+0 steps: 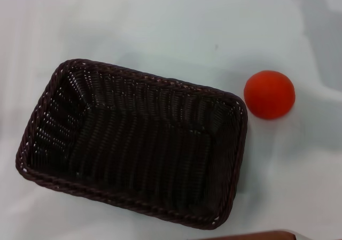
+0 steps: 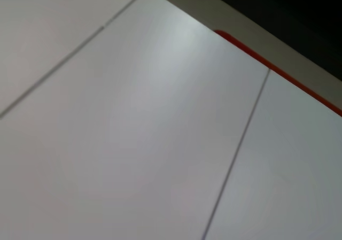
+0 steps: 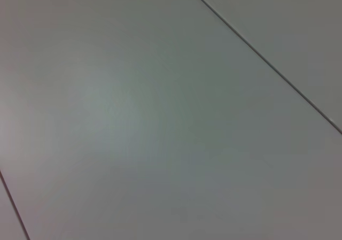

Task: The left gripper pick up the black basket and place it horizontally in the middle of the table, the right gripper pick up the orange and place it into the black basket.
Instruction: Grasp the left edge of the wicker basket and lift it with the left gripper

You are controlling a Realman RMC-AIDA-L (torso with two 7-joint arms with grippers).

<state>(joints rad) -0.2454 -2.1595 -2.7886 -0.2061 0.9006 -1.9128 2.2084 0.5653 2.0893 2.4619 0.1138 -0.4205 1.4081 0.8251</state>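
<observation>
On the white table [image 1: 160, 31], seen from the head camera, we find the black basket [image 1: 133, 144] lying nearest us, open side up, its long axis running across the view and tipped slightly so that its left end sits a little farther from us than its right. Its woven floor and walls are bare, and the braided rim runs unbroken around rounded corners. Just beyond the basket's right end, and apart from it, the orange [image 1: 269, 94] rests on the table, round and smooth, not touching the rim. A brown edge [image 1: 251, 235] shows at the very bottom of the head view, nearest us. Farther off, the table carries only soft shadows toward the upper right. Neither the left tool nor the right tool appears in any view, so we cannot tell how far either is open or whether it holds anything. The left wrist camera shows pale panels with thin seams, a red strip [image 2: 278, 71] and a dark band beyond it; the right wrist camera shows pale panels crossed by thin seams
</observation>
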